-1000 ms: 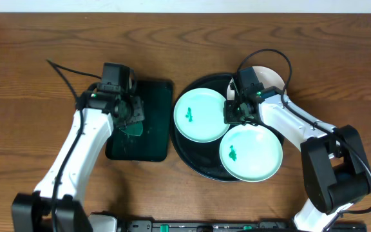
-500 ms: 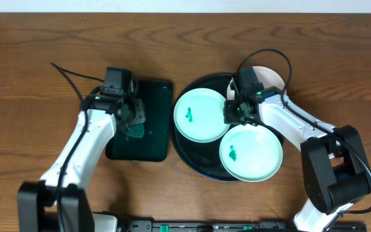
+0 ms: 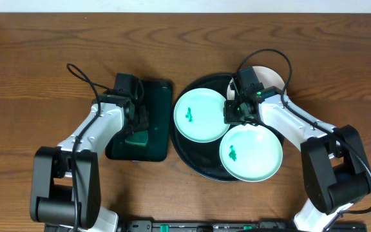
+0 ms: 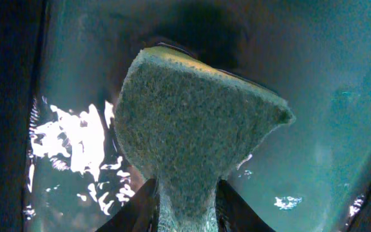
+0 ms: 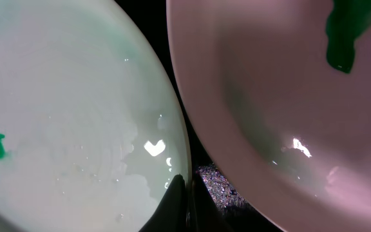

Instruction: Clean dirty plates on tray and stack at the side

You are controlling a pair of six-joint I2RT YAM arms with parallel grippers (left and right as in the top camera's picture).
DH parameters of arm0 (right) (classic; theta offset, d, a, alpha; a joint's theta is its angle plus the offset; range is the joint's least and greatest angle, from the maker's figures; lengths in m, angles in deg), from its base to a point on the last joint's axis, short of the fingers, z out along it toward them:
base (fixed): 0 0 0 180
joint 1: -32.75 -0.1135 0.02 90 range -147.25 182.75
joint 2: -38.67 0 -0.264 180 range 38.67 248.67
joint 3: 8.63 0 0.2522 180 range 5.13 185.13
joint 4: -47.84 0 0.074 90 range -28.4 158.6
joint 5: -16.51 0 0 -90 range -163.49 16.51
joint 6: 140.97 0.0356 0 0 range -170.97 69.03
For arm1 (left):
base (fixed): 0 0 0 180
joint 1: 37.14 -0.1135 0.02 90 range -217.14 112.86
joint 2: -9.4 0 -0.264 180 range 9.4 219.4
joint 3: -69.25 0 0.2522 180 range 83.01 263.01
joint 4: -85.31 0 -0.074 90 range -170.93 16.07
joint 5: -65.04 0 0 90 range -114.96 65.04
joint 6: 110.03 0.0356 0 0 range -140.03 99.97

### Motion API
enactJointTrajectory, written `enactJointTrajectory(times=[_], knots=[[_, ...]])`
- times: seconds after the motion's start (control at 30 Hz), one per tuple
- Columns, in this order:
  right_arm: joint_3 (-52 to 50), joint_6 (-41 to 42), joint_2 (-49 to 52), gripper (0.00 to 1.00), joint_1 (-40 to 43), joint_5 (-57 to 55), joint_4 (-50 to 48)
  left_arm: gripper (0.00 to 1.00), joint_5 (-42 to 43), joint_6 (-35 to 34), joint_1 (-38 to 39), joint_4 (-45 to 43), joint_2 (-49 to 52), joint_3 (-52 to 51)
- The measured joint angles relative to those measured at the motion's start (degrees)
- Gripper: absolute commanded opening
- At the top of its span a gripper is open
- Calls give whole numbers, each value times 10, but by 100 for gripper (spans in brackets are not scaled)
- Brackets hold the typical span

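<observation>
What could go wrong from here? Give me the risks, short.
1. The shut right gripper sits in the narrow gap between the left mint-green plate and the pinkish plate at the back. A sideways move could shove either, and the back one lies at the black tray's edge.
2. The left gripper pinches the sponge by its narrow end over the dark green tray; it may slip when wiping.
</observation>
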Motion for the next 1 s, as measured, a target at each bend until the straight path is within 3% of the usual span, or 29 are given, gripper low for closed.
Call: enactJointTrajectory(times=[0.3,0.53,1.0], knots=[[0,0,0,2,0,0,0,32,0,0,0,17,-20,0],[0,0,0,2,0,0,0,41,0,0,0,20,-20,0],[0,0,0,3,0,0,0,41,14,0,0,2,-20,0]])
